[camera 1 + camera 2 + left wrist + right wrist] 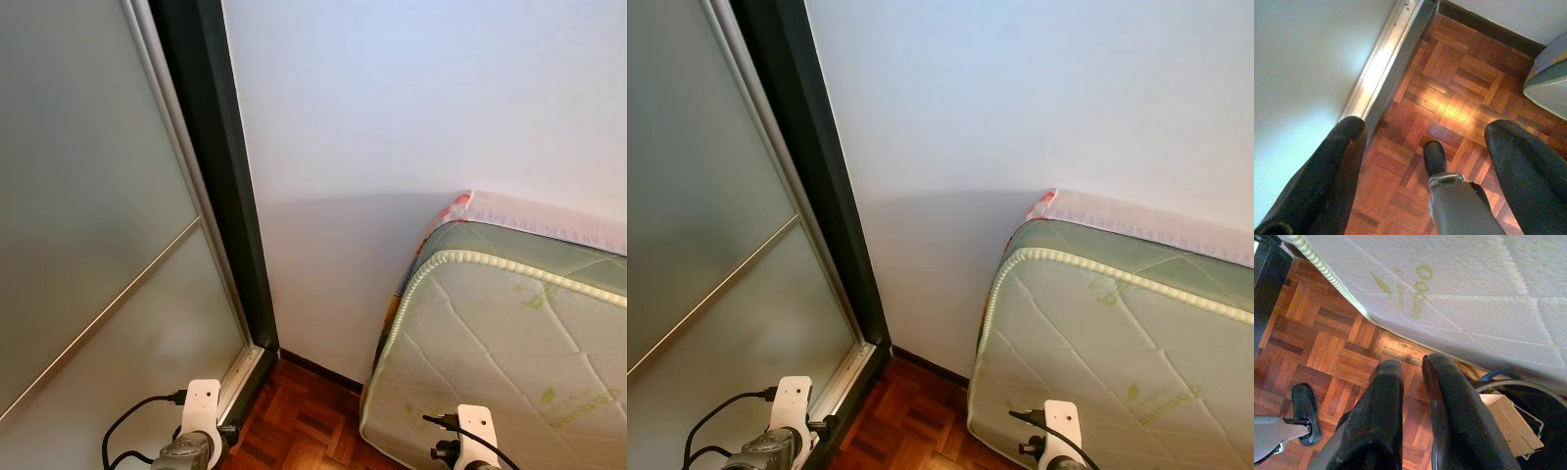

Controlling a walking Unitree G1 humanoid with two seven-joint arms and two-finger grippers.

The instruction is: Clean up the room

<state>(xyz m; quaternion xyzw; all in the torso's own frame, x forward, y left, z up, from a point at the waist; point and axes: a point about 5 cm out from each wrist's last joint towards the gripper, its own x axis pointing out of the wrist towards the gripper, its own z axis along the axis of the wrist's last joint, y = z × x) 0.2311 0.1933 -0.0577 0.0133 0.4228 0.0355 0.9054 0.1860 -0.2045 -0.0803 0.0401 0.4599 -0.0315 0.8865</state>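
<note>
glass of a sliding door [88,245] filled the frame's left; below it the left gripper [1425,161] hung spread and empty over parquet [1459,88]. at right, a mattress [509,333] leaned on the wall, probably stored. the right gripper [1413,382], nearly closed on nothing, hovered beside a bin holding cardboard [1511,423], seemingly the clutter to clear.

The two head cameras look forward and slightly down into the room's corner, close to the white wall [392,117]. Both take in the frosted sliding door [88,245], its dark frame [220,176] and the upright mattress [1117,343], the right eye's picture sitting a little further along.

The left wrist camera points straight down past its fingers [1327,181] at the parquet floor [1459,93], near the door track [1381,63].

The right wrist camera also faces down, close over the floor at the mattress's lower edge, with a dark bin [1542,406] beside it.

Both wrist views share the parquet and the mattress.
</note>
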